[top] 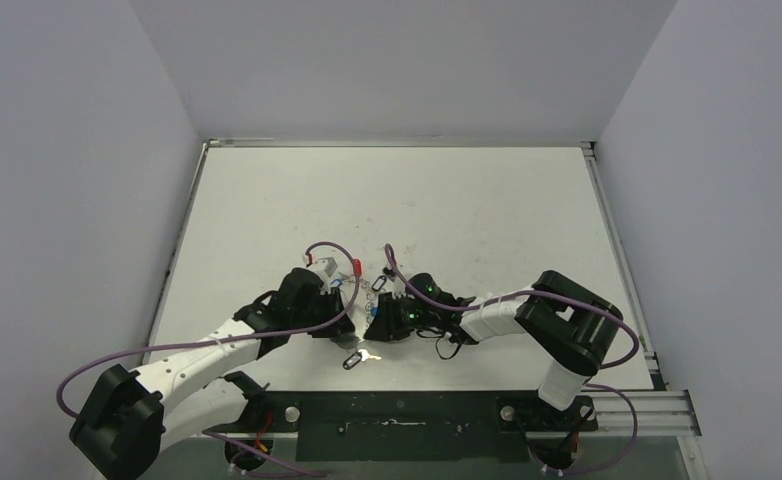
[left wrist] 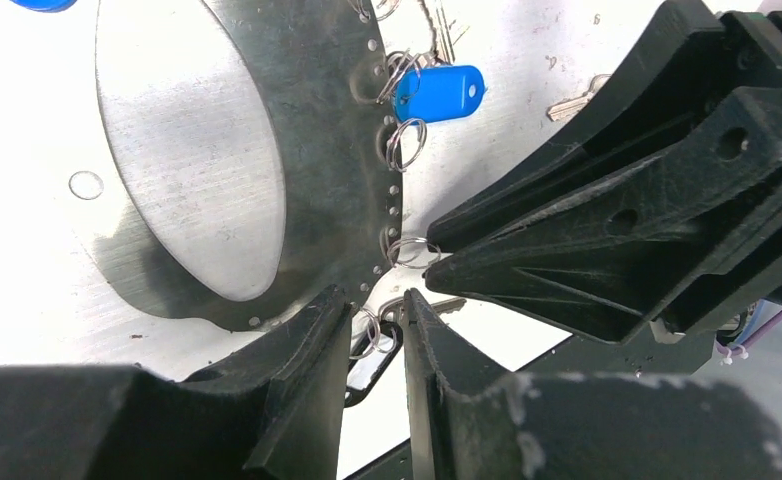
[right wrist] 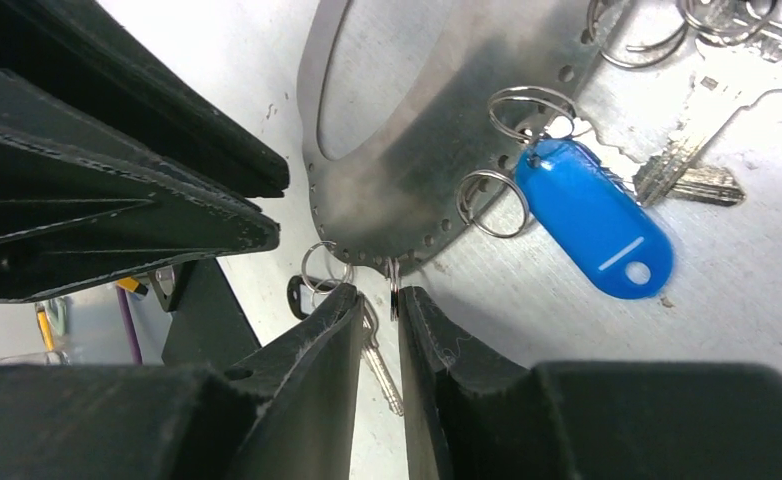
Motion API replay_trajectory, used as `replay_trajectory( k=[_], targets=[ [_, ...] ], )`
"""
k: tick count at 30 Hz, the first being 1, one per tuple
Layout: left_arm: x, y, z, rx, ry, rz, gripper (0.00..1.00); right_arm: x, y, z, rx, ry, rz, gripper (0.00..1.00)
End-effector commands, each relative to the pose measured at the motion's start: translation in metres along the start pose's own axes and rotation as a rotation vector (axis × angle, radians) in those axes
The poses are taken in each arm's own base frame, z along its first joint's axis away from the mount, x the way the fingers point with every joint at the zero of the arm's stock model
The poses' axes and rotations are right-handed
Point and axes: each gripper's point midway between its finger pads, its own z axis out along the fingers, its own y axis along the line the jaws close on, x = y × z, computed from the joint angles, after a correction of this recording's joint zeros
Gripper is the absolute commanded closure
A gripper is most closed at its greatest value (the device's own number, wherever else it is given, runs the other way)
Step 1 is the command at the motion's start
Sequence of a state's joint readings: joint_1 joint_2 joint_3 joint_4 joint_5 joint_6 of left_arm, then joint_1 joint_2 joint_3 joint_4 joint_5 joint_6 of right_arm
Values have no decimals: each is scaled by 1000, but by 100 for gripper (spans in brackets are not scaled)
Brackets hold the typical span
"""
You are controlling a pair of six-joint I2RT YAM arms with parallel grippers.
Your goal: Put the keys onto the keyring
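Note:
The keyring is a broad flat silvery hoop with small holes along its rim, also seen in the right wrist view. Several small split rings hang from those holes. A key with a blue tag hangs on one, and silver keys lie beside it. A red tag shows past the grippers. My left gripper is at the hoop's rim, its fingers partly open at a split ring that carries a black tag. My right gripper stands narrowly open, another split ring edge-on beside one finger.
The black-tagged key lies on the white table just in front of both grippers. A loose key rests beyond the hoop. The black mounting rail runs along the near edge. Grey walls close in the left, right and back.

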State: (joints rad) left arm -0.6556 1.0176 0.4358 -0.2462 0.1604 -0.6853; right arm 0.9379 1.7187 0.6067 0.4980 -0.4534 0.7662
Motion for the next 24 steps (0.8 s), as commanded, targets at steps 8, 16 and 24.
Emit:
replay_trajectory(
  k=[8, 16, 24],
  targets=[
    [-9, -6, -7, 10, -37, 31, 75, -17, 26, 9, -44, -20, -69, 83],
    [-9, -4, -11, 7, -48, 33, 75, -23, 24, 9, -1, -11, -105, 80],
    [-9, -4, -13, 1, -45, 38, 73, -23, 12, 6, 82, 28, -174, 57]
  ],
)
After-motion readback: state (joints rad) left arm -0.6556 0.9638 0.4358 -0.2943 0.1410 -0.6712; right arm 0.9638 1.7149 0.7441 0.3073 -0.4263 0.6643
